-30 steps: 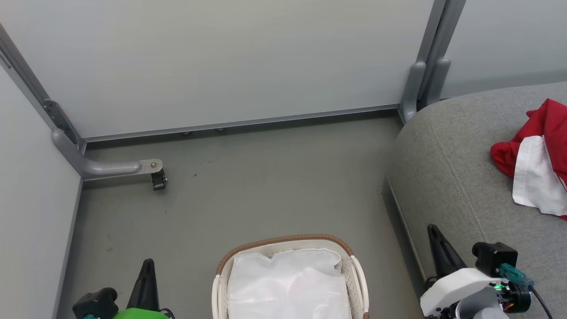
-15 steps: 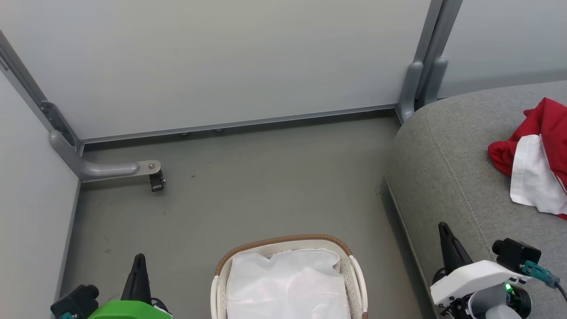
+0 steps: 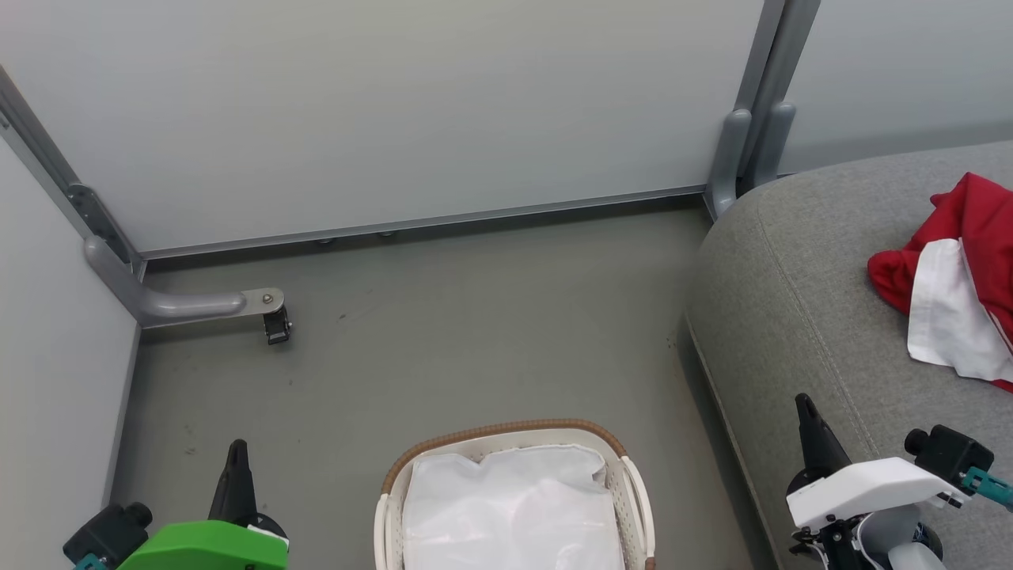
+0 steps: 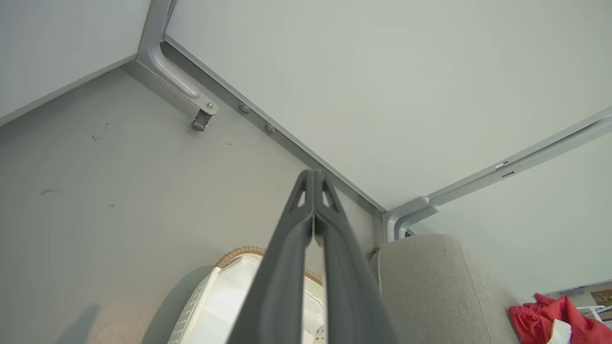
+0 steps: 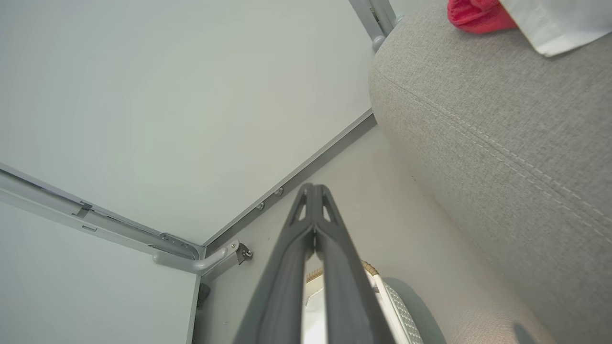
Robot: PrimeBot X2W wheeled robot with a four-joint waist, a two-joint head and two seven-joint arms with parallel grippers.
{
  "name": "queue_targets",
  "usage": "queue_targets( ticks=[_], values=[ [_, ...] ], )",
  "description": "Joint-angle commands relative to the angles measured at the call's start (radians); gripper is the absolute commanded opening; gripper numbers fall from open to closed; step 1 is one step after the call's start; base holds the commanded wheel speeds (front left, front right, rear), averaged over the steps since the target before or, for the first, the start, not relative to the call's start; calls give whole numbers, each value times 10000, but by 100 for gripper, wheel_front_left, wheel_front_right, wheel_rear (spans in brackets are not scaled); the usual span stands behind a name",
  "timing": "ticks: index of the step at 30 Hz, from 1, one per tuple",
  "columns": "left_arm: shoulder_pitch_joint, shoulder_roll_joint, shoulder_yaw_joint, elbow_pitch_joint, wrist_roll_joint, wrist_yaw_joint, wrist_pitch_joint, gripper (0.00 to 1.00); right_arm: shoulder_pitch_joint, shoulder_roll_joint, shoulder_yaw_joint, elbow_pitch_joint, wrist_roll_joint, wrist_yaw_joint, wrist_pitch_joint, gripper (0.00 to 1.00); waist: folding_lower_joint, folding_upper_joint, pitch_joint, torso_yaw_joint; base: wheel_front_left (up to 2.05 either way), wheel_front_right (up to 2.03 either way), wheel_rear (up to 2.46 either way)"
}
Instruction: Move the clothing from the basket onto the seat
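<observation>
On the grey floor (image 3: 475, 332), the oval white brown-rimmed plastic basket (image 3: 506, 431) is holding only its white liner (image 3: 514, 507). The bright-red, white-panelled clothing (image 3: 973, 229) is lying well in from the grey fabric seat (image 3: 791, 301)'s rounded corner. The left gripper (image 3: 235, 453) and right gripper (image 3: 806, 405), clenched empty, are drawing apart, so the transfer is looking done.

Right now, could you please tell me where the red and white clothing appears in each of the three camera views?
Head view: clothing at the right edge, above the middle, lying on the seat.
Left wrist view: clothing in the bottom right corner, past the seat.
Right wrist view: clothing at the top edge, right of centre, on the seat.
Shared landmark: the grey seat with its rounded corner.
</observation>
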Motion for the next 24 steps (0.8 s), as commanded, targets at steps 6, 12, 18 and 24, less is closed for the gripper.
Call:
queue_targets(
  ticks=[6, 12, 18, 24],
  values=[
    [-401, 38, 137, -226, -912, -24, 242, 0, -259, -61, -155, -224, 1004, -5, 263, 0, 0, 0, -3, -30, 0, 0, 0],
    [-480, 39, 213, -292, -1581, -28, 435, 0, -280, -66, -251, -285, 1728, -5, 450, 0, 0, 0, -5, -57, 0, 0, 0],
    [-546, 42, 279, -354, -2213, -30, 610, 0, -290, -70, -340, -342, 2418, -5, 639, 0, 0, 0, -8, -85, 0, 0, 0],
    [-621, 44, 348, -414, -2833, -34, 791, 0, -307, -75, -425, -401, 3090, -6, 814, 0, 0, 0, -10, -114, 0, 0, 0]
  ],
)
